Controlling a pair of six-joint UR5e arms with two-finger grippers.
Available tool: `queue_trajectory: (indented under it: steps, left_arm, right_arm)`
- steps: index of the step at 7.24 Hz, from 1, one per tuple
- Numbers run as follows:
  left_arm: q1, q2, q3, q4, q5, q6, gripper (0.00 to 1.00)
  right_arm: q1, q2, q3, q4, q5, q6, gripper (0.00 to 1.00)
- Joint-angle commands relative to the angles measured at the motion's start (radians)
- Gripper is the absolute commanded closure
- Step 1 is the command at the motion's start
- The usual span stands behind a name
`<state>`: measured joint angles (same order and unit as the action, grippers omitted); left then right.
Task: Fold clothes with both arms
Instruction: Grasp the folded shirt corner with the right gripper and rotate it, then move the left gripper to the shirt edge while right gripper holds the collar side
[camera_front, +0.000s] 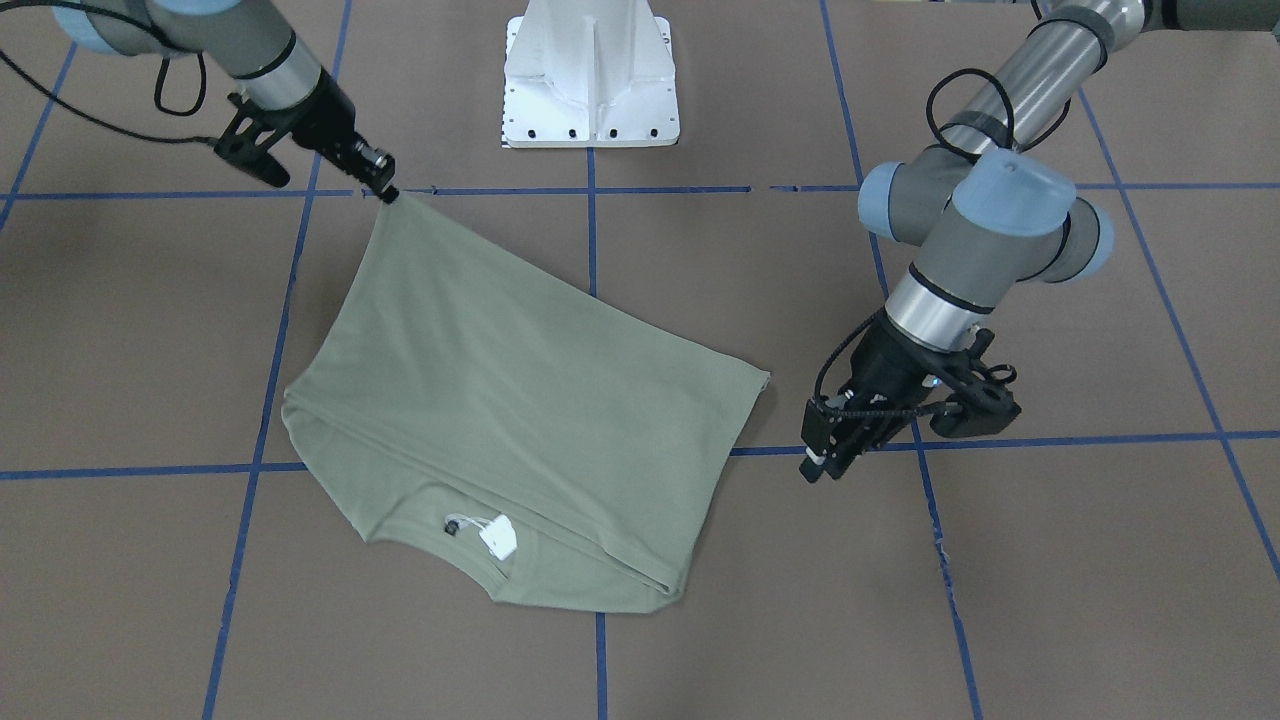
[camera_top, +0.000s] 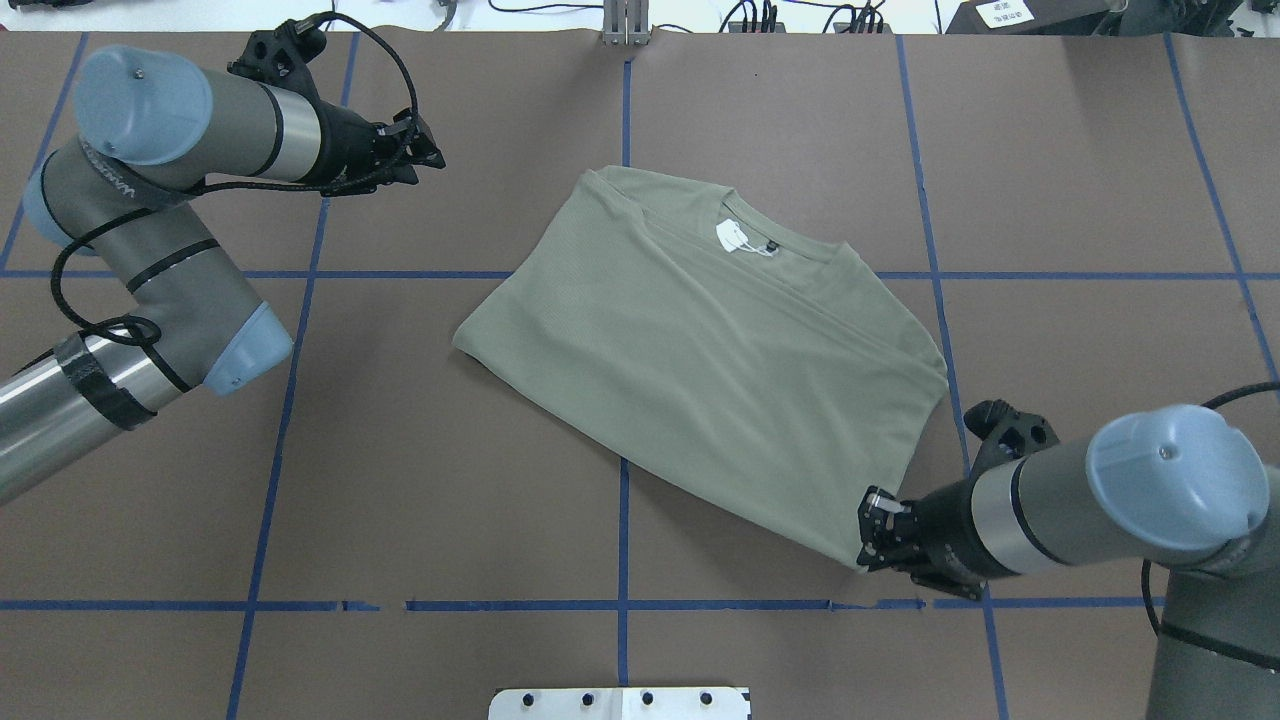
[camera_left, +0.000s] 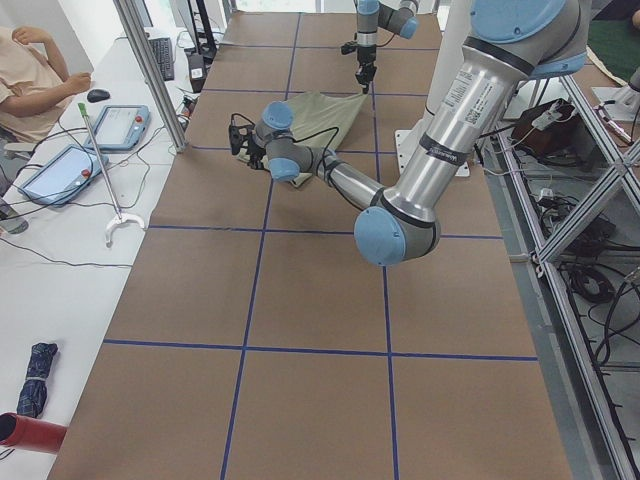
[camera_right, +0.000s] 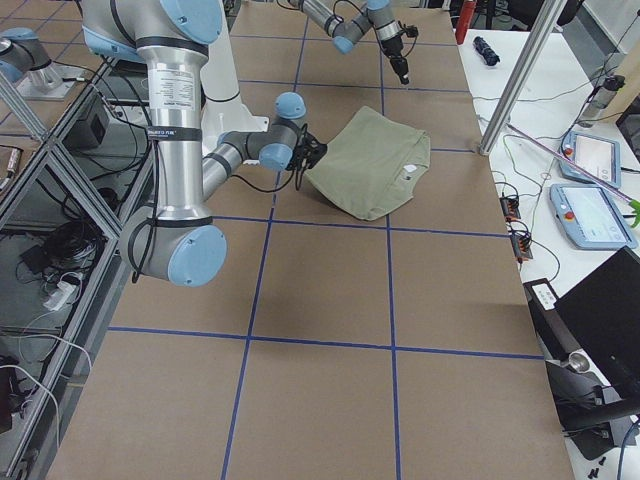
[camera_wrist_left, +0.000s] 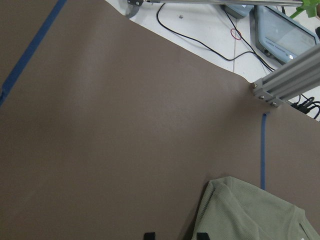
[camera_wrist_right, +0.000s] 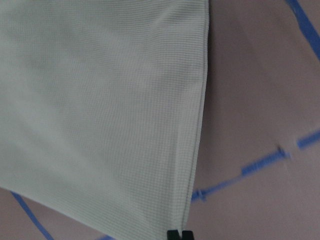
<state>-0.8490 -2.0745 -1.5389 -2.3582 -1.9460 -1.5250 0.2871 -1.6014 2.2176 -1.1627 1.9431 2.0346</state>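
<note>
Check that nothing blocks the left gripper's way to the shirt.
Nothing visible does. The left gripper hangs open above the bare brown table, and the shirt has its nearest edge just beside it, with only table surface between. The right gripper is shut on the shirt's corner nearest the robot.

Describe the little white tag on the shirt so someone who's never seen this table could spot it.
On the brown table crossed by blue tape lines lies one folded green shirt. At its collar, on the side away from the robot, sits a small white tag, the only white thing on the cloth.
</note>
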Motion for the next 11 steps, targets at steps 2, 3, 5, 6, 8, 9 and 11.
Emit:
queue_trajectory:
  steps: [2,3,5,6,8,9,11]
  left_arm:
    - [0.036,0.048,-0.183,0.088,-0.096,-0.091,0.35]
    - [0.072,0.048,-0.193,0.088,-0.091,-0.153,0.33]
    - [0.169,0.053,-0.199,0.089,-0.083,-0.246,0.31]
    - [0.235,0.078,-0.202,0.089,-0.082,-0.300,0.28]
    - [0.348,0.111,-0.176,0.112,-0.033,-0.336,0.28]
    - [0.391,0.094,-0.176,0.188,0.022,-0.336,0.29]
    - [0.418,0.080,-0.168,0.224,0.070,-0.334,0.31]
  right_arm:
    - [-0.377,-0.026,0.045,0.000,-0.091,0.116,0.01]
    - [-0.441,-0.041,0.042,-0.006,-0.218,0.116,0.00]
    - [-0.378,-0.043,0.047,-0.060,-0.271,0.116,0.00]
    - [-0.280,-0.043,0.068,-0.061,-0.268,0.115,0.00]
    - [-0.069,-0.032,0.062,-0.061,-0.263,0.105,0.00]
    - [-0.004,-0.020,0.059,-0.061,-0.263,0.101,0.00]
    - [0.062,0.020,0.042,-0.063,-0.262,0.055,0.00]
